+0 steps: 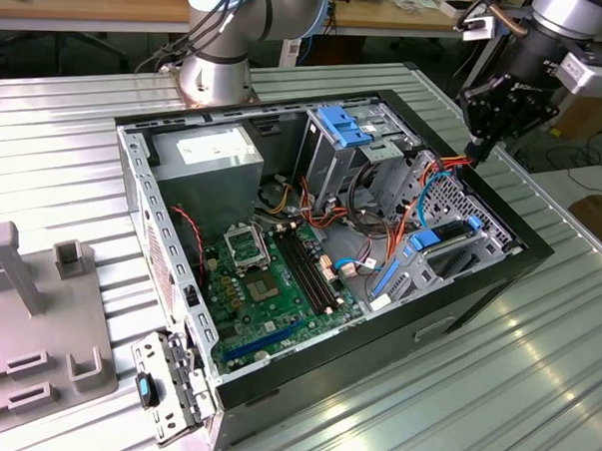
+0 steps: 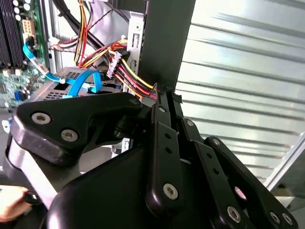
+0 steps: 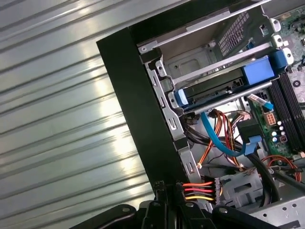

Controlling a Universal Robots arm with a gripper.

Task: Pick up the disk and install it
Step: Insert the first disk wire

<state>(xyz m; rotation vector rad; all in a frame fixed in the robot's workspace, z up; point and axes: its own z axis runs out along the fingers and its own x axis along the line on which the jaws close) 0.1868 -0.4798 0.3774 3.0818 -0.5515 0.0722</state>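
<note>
The disk (image 1: 452,247), a dark grey drive with bright blue side rails, lies in a bay at the front corner of the open computer case (image 1: 325,366), on the exterior view's right. The first wrist view shows the disk (image 3: 219,87) sitting across that metal bay. My gripper (image 1: 476,151) hovers over the case's far right rim, above and behind the disk. Its fingers are shut on a red, orange and yellow power cable (image 3: 198,190) just behind the connector. In the second wrist view the gripper (image 2: 164,93) pinches the same power cable (image 2: 136,81) beside the black case wall.
A pale blue ribbed bracket (image 1: 345,123) tops the upper drive cage. The power supply (image 1: 209,157) and motherboard (image 1: 268,284) fill the case. A thin blue data cable (image 3: 214,138) loops behind the disk. A grey fixture (image 1: 27,313) and a loose metal panel (image 1: 169,390) lie on the ribbed metal table (image 1: 493,394).
</note>
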